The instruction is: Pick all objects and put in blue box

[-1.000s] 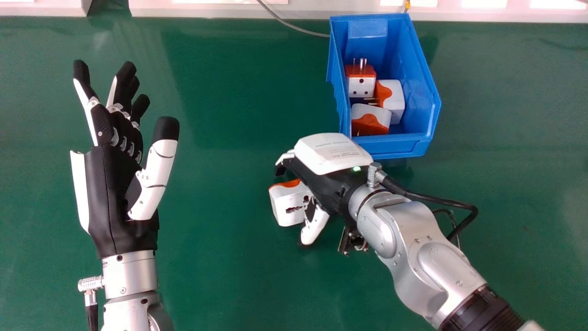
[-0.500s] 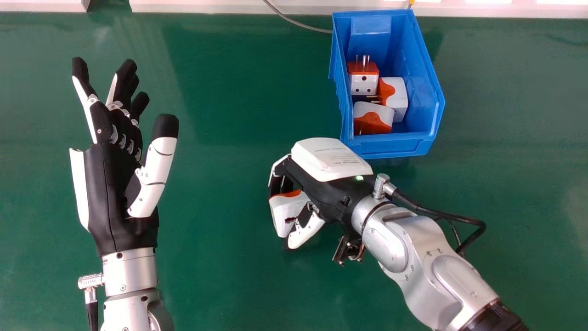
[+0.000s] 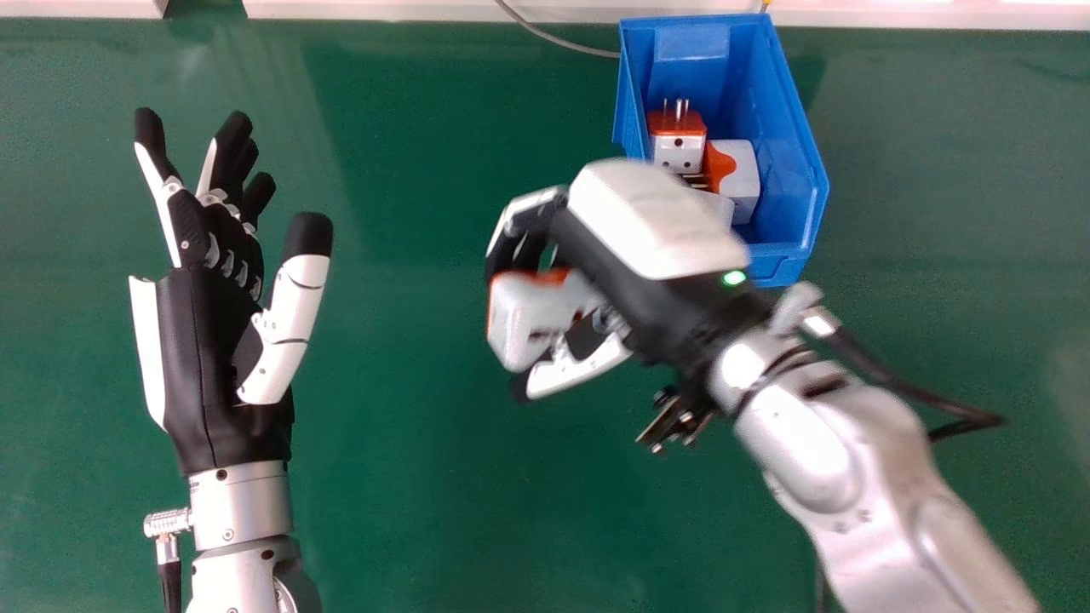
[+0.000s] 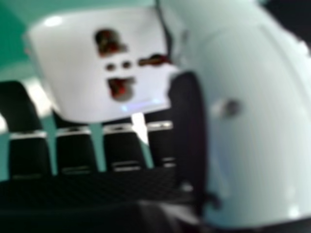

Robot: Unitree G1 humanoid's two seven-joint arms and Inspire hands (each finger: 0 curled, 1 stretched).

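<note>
One adapter point(image 3: 536, 315) seems left to box — it sits in the curled fingers and thumb of the right hand point(image 3: 651, 230), over the green table point(image 3: 409, 477), left of the blue box point(image 3: 779, 266). Three other adapters point(image 3: 739, 179) lie inside, so the job looks nearly done — the left hand point(image 3: 204, 349), at the head view's left, is open and empty

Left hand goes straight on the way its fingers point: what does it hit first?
For the left hand, probably the pale strip beyond the green table, around its dark gap. Height's unclear; it might pass above.
</note>
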